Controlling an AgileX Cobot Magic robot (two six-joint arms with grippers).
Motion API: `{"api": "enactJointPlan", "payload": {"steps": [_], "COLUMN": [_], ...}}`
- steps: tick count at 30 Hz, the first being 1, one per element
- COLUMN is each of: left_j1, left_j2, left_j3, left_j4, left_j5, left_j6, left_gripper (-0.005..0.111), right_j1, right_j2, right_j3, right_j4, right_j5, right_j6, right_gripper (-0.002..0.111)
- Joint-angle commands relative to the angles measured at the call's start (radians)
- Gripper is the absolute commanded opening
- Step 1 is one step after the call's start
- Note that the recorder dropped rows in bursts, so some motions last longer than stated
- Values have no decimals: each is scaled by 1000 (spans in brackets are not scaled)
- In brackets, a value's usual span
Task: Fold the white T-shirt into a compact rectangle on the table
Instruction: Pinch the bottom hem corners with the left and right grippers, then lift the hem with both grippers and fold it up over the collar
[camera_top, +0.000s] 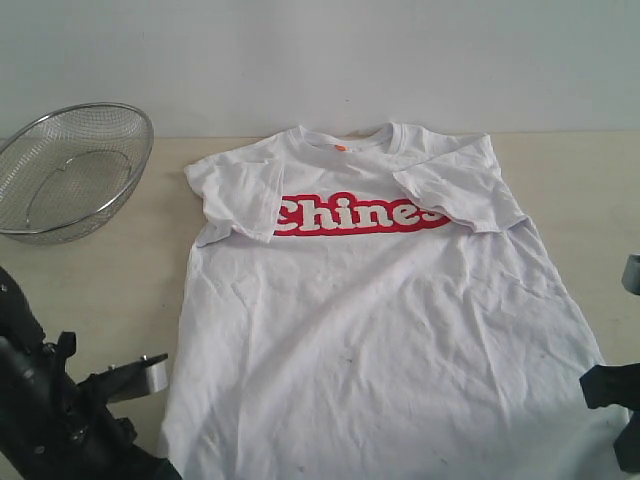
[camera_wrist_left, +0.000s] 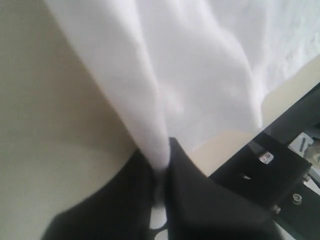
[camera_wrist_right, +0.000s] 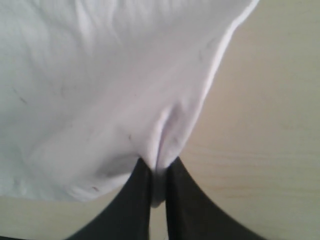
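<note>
The white T-shirt lies face up on the table, both sleeves folded in over the red "Chinese" lettering, with the orange neck tag at the far collar. My left gripper is at the shirt's near left corner. In the left wrist view it is shut on a pinched ridge of the white T-shirt. My right gripper is at the near right edge. The right wrist view shows it shut on a fold of the white T-shirt, by the hem.
A wire-mesh metal basket stands at the far left of the table, apart from the shirt. A pale wall rises behind the table's far edge. Black frame parts show past the table edge in the left wrist view.
</note>
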Motion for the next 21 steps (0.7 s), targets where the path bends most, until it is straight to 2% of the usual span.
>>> {"api": "enactJointPlan", "payload": {"steps": [1, 7, 11, 15, 21], "left_j1": [-6, -6, -6, -6, -6], "left_j2": [-97, -221, -269, -284, -284], "left_j3": [3, 1, -23, -88, -227], "left_j4": [14, 21, 77, 155, 176], "left_j5": [-27, -29, -38, -32, -20], "left_j6": [-31, -74, -130, -204, -228], "left_gripper": [4, 4, 4, 4, 4], "right_j1": [-3, -3, -3, -3, -3], "right_j2": [-10, -35, -85, -92, -92], "right_j3": [-3, -3, -27, -99, -220], "right_j4": [35, 51, 61, 87, 89], "right_j5": [1, -3, -1, 24, 37], "right_j6": [-40, -40, -38, -36, -20], "right_gripper": [0, 0, 0, 0, 0]}}
